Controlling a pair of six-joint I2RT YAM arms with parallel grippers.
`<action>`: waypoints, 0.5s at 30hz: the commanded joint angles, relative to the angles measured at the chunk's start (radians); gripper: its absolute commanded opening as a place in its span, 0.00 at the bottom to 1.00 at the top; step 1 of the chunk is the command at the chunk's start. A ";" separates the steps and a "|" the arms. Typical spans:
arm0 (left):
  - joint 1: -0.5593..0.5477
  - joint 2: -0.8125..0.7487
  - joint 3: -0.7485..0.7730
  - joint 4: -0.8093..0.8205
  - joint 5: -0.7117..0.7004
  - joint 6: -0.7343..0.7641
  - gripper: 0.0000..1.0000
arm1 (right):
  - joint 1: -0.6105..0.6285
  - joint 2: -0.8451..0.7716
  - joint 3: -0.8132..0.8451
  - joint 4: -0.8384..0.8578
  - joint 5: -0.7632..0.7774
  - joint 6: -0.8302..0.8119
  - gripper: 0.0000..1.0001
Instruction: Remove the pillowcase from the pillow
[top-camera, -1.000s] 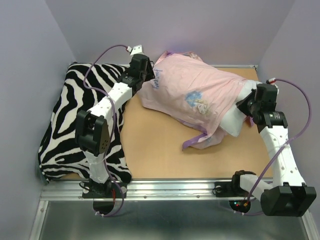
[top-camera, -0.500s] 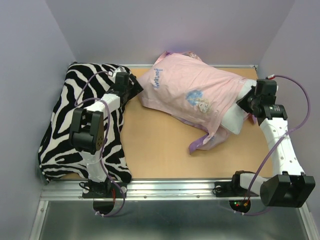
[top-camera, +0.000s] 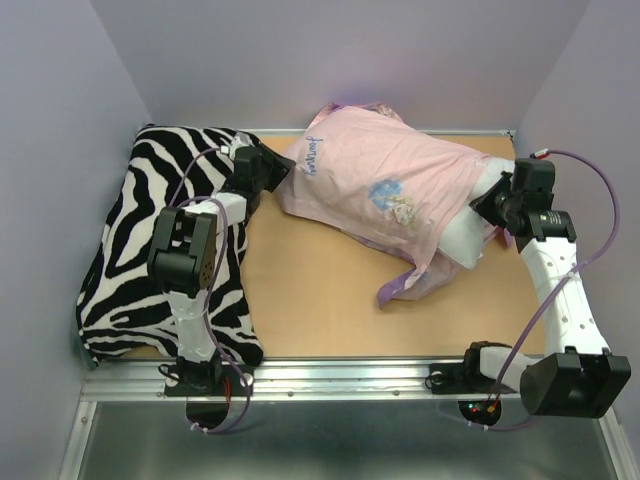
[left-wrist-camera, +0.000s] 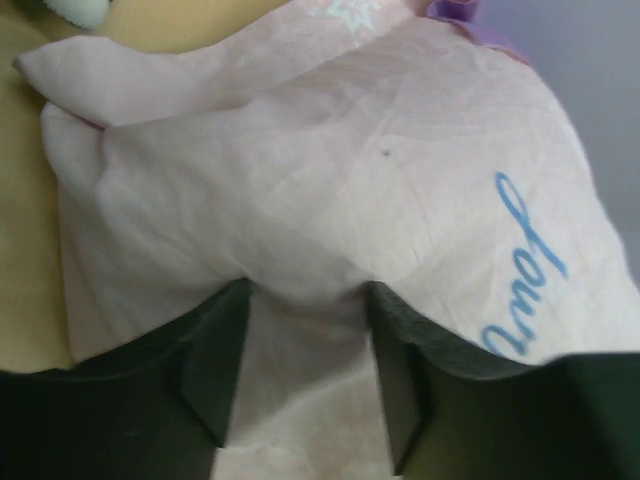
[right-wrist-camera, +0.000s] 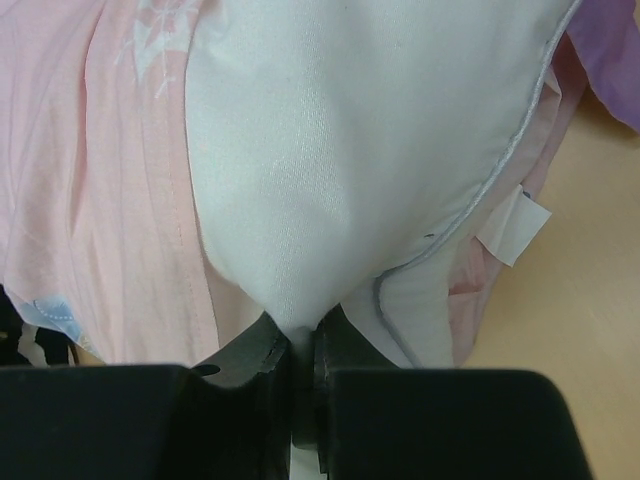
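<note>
The pillowcase (top-camera: 380, 180), pale pink side out with a faded princess print, still covers most of the white pillow (top-camera: 468, 238), whose bare end sticks out at the right. My left gripper (top-camera: 272, 172) is at the pillowcase's left end, above the edge of the zebra pillow. In the left wrist view its jaws (left-wrist-camera: 305, 300) stand apart with pink pillowcase fabric (left-wrist-camera: 300, 180) bunched between them. My right gripper (top-camera: 492, 205) is shut on the pillow's white corner (right-wrist-camera: 350, 150), with the pillowcase (right-wrist-camera: 100, 200) beside it.
A black-and-white zebra-striped pillow (top-camera: 130, 250) fills the left side of the wooden table (top-camera: 310, 300). A loose purple-edged flap of the case (top-camera: 405, 285) hangs toward the front. Grey walls enclose the back and sides.
My left arm drew back leftward from the top of the case to its left end, then edged toward it. The pillow and case stayed nearly in place. My right gripper kept its hold.
</note>
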 joint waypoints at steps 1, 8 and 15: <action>0.001 0.036 0.015 0.068 0.026 -0.037 0.56 | -0.002 -0.040 0.063 0.090 -0.037 0.010 0.01; 0.030 -0.048 0.028 -0.101 -0.099 0.032 0.01 | -0.002 -0.048 0.135 0.057 -0.037 -0.005 0.00; 0.131 -0.129 0.084 -0.242 -0.198 0.104 0.00 | -0.002 -0.040 0.296 -0.018 -0.020 -0.011 0.01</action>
